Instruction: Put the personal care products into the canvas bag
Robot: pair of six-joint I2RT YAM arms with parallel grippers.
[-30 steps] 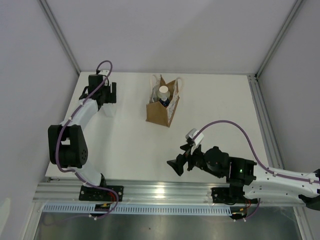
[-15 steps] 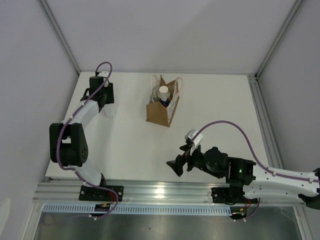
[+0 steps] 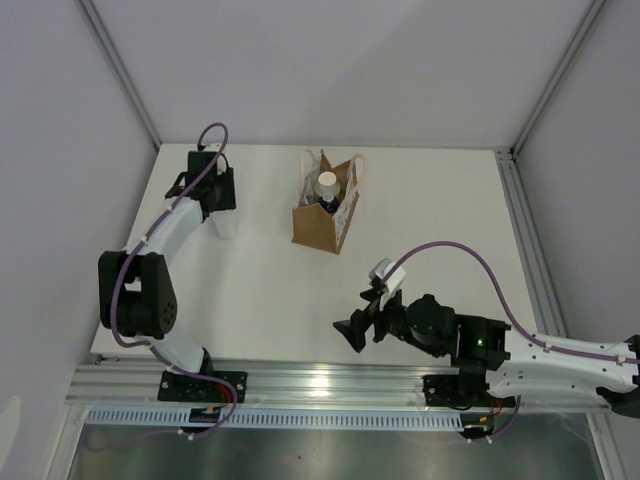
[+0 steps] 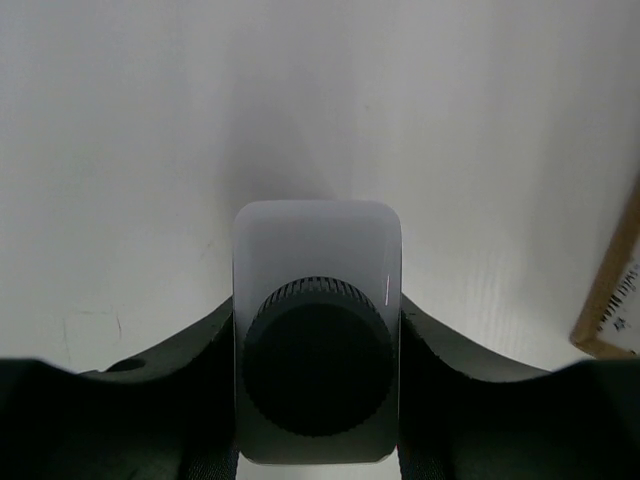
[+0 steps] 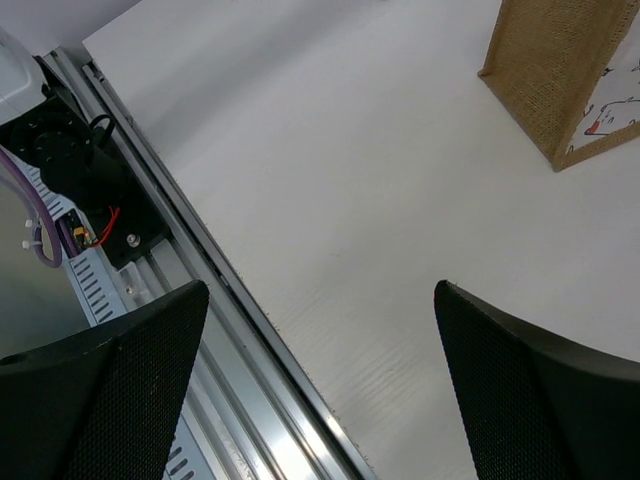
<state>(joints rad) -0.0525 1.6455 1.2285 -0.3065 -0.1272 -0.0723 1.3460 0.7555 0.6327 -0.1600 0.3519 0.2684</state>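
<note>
left end effector (image 4: 320,345): clamped on the white bottle's (image 4: 318,250) flat sides, cap up for an upright drop, far left of worktop (image 3: 420,200) | bag (image 3: 322,222): far centre, mouth open, cream bottle (image 3: 327,182) inside | right end effector (image 5: 320,300): spread wide, empty, near edge, probably keeping clear.

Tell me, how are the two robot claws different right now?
The left gripper is shut on the white bottle with the dark round cap; the right gripper is wide open with nothing between its fingers. The left gripper is at the far left side of the table; the right gripper is by the near edge. Both have two dark fingers, and neither is at the canvas bag.
</note>
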